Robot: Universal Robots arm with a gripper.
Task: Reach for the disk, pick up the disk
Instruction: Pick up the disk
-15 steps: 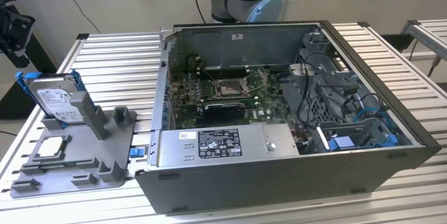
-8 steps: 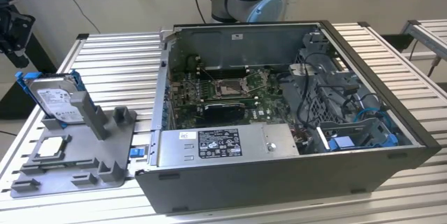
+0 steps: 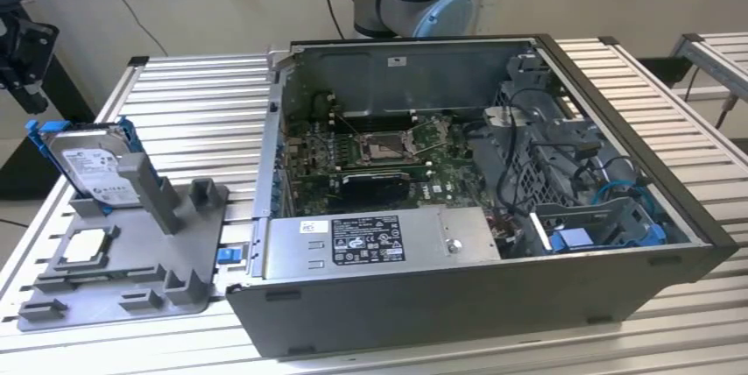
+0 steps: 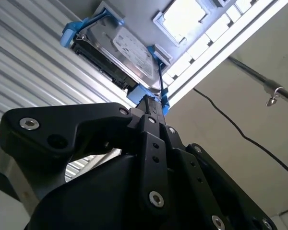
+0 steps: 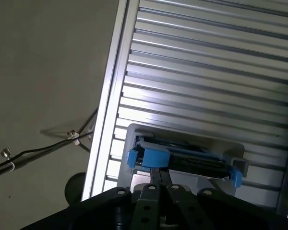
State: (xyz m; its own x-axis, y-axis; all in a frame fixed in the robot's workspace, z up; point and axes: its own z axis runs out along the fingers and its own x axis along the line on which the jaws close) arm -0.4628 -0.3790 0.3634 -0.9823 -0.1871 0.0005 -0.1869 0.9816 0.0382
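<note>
The disk (image 3: 88, 163) stands upright in a slot at the far end of a grey fixture (image 3: 135, 261), on the exterior view's left. It is a silver drive with a white label, framed by a blue bracket (image 3: 47, 130). The black wrist assembly (image 3: 19, 46) hangs at that view's left edge, above and beside the disk and apart from it. In both wrist views my gripper (image 4: 151, 104) (image 5: 158, 172) points at the bracket's blue end (image 5: 151, 158). Its two fingers lie close together with nothing between them. The disk (image 4: 127, 50) shows its labelled face in the second wrist view.
An open computer case (image 3: 654, 217) takes up the middle and right of the ribbed metal table (image 3: 199, 103). A small square processor chip (image 3: 88, 246) lies on the fixture. A grey metal box (image 3: 374, 244) with a sticker sits in the case. The table edge (image 5: 110, 100) and loose cables (image 5: 43, 146) are near the disk.
</note>
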